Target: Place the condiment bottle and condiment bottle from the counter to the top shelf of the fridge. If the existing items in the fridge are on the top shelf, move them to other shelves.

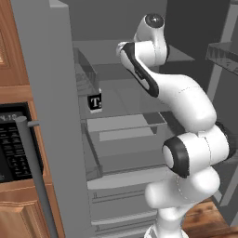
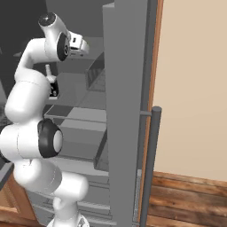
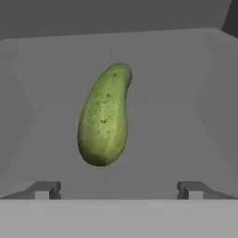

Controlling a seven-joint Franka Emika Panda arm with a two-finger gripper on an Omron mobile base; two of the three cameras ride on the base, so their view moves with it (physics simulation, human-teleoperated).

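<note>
We see the end effector (image 3: 119, 189) in the hand view with its two finger tips (image 3: 46, 189) set far apart, near opposite sides of the frame. The jaws stand wide open and hold nothing. Neither tip touches any object.

Ahead of the end effector, between the lines of the two tips but apart from them, lies the olive-green fruit (image 3: 104, 116). It is elongated and slightly curved, with a speckled skin, and its narrower end points away from the camera. It rests on a flat grey shelf (image 3: 176, 139) of the fridge, with grey walls rising behind and to the sides.

In the left base view, the white arm (image 1: 186, 107) reaches up and forward into the open fridge (image 1: 51, 93), with its wrist at the level of the upper shelf (image 1: 181, 55). A condiment bottle with a white "T" on its black label sits at the left side of the interior, on a shelf below the wrist.

In the right base view, we note the narrow neck of a condiment bottle (image 2: 48, 73) showing just behind the arm, inside the fridge and above its black label (image 2: 54, 90). We cannot tell which shelf carries it. The long bar handle (image 2: 150, 164) stands on the open door.
</note>
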